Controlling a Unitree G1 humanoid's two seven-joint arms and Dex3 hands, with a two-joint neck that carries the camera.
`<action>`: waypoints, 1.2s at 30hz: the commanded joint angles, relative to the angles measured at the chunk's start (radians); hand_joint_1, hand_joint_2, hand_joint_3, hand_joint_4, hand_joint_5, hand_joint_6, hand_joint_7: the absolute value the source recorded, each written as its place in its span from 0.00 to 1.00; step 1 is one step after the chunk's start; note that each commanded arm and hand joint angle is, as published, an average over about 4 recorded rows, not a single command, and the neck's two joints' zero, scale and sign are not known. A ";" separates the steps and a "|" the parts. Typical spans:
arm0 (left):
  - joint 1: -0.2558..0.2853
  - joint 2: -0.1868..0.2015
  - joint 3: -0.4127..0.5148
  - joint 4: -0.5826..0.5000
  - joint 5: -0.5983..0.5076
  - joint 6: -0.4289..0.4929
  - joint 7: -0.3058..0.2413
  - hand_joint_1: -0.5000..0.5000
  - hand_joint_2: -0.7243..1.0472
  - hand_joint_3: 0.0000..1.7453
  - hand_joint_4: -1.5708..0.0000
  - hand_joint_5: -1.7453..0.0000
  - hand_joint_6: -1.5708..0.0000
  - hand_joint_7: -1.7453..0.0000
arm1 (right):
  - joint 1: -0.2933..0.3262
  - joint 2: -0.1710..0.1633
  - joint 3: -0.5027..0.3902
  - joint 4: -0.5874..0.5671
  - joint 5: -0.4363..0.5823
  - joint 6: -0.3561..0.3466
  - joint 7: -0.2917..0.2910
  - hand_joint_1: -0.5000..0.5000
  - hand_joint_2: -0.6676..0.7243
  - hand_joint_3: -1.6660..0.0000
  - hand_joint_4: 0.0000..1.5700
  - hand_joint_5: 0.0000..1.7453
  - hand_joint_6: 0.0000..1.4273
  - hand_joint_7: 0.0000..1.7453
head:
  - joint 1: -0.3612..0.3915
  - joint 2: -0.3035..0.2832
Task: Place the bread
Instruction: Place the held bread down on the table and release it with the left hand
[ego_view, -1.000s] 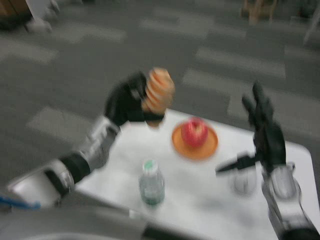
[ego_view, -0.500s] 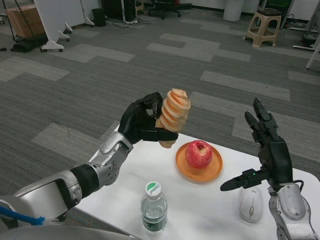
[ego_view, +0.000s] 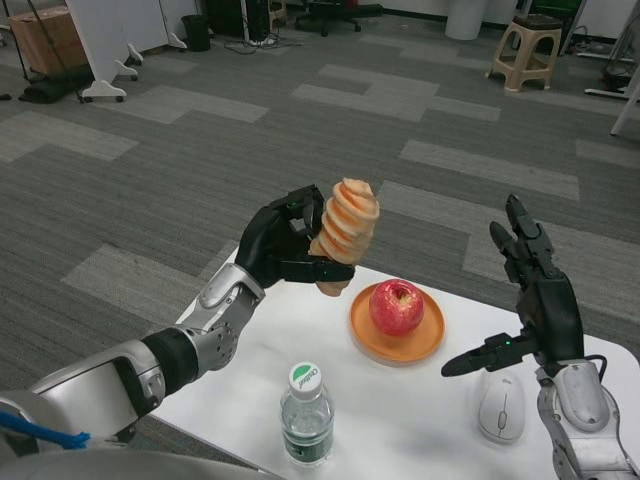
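**Bread up in the left hand, above the table's far edge**

So the left hand is gripping the bread, a ridged spiral roll, tan with paler bands. Fingers are wrapping around its left side and lower part, with one finger lying across under the bottom end. The roll is standing nearly upright, tilting a little to the right, and it's hanging in the air over the far-left edge of the table, not touching anything there.

Just right of the bread and lower down, a red apple is sitting on an orange plate. The bread's bottom tip is showing just left of the plate rim.

The right hand is hovering over the right side of the table, fingers apart and pointing up, thumb sticking out to the left, holding nothing. A white mouse is lying right below it.

A bottle with a white cap is standing near the front edge.
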 joint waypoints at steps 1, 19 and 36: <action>0.014 0.033 0.113 0.010 0.170 -0.004 0.002 1.00 0.95 0.05 0.02 0.00 0.44 0.04 | -0.015 0.001 -0.018 0.010 0.006 0.000 -0.002 0.08 0.59 1.00 0.00 0.11 0.00 0.00 | 0.001 -0.003; 0.150 0.069 0.497 -0.006 0.964 0.217 -0.020 1.00 1.00 0.05 0.02 0.00 0.55 0.04 | 0.016 -0.023 -0.039 0.016 0.007 -0.001 -0.002 0.08 0.59 1.00 0.00 0.10 0.00 0.00 | 0.017 -0.027; -0.050 -0.027 0.502 0.469 1.129 0.239 -0.033 1.00 1.00 0.05 0.02 0.00 0.52 0.04 | 0.039 -0.031 -0.040 0.013 0.007 -0.004 -0.002 0.08 0.64 1.00 0.00 0.10 0.00 0.00 | 0.015 -0.023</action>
